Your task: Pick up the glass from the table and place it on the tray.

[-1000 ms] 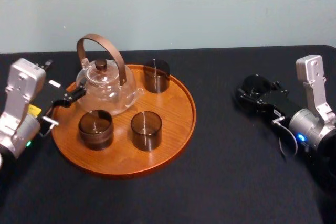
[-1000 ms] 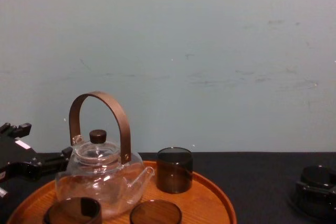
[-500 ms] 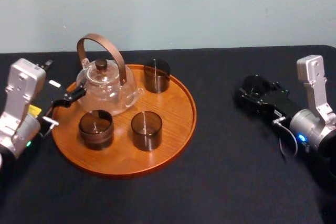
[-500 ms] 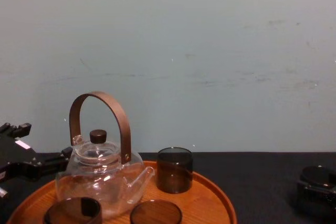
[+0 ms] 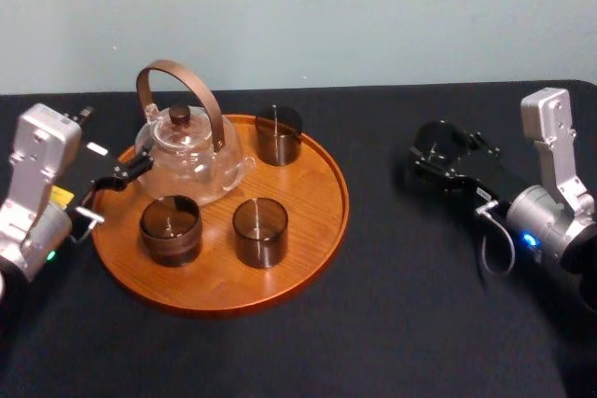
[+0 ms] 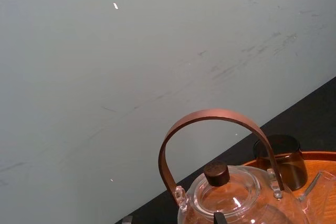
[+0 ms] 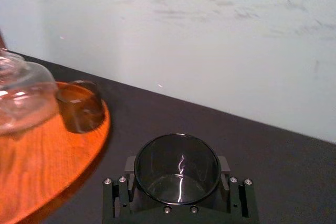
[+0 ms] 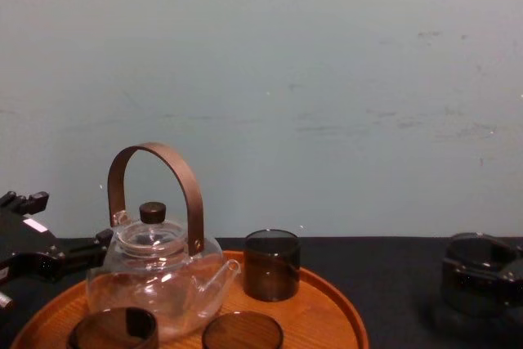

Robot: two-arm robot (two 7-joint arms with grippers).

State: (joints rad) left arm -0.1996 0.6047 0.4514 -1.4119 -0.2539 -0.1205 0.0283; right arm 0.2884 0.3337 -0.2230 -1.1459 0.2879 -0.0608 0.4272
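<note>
The right gripper [image 5: 437,157] is holding the glass [image 7: 177,174]. Its fingers [image 7: 116,195] are sitting one on each side of the glass, parted only as wide as the glass and pressing against it. The glass is standing upright with its mouth up, over the right half of the bench [image 5: 401,305], nearer the back edge than the front. I cannot tell whether its base is resting on the bench or hanging just clear of it.

The tray [image 5: 317,221] is lying on the left half of the bench, so the glass is facing a sideways trip to the robot's left across a strip of bare bench. The right arm is by far the nearer one. The left gripper [image 5: 126,172] is waiting at the tray's left edge, just beside the teapot [image 5: 187,151].

The glass is looking short, round and straight-walled, smoky dark yet see-through, and empty, with a thin bright rim. Three other glasses [image 5: 259,230] like it are already standing on the tray around the teapot. The bare wood on the tray's right side, nearest the held glass, is looking like the roomiest landing spot. The low rim there is probably calling for a little height on the way in.
</note>
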